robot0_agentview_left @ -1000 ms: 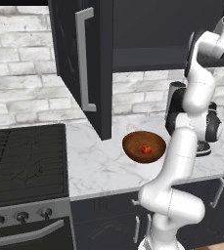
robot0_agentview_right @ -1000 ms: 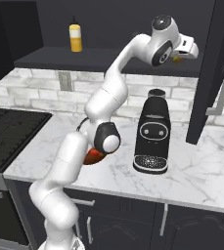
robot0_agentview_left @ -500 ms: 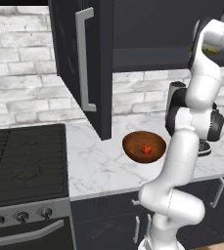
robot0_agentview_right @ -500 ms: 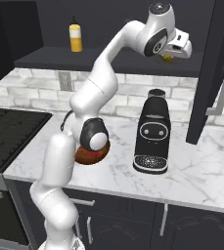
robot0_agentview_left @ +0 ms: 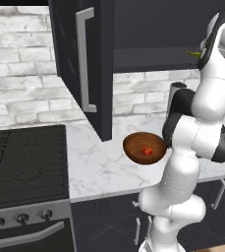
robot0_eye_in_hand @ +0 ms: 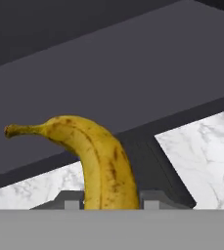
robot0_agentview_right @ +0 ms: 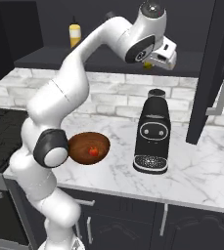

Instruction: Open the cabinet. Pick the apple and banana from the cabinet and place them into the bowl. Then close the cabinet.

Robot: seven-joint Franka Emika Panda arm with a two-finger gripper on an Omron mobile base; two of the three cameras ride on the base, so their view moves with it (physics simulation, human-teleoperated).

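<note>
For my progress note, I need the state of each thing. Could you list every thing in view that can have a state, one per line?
cabinet: both doors open
banana: held between the fingers of the hand, lifted off the shelf
hand: shut on the banana, up at the cabinet shelf
apple: lying in the bowl
bowl: on the counter, holds the apple only
coffee machine: upright on the counter
yellow bottle: upright on the cabinet shelf

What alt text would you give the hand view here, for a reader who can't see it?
A spotted yellow banana rises between the gripper fingertips, which are shut on it, stem curling left. Behind it runs the dark top of the cabinet shelf, with white marble counter beyond.
</note>
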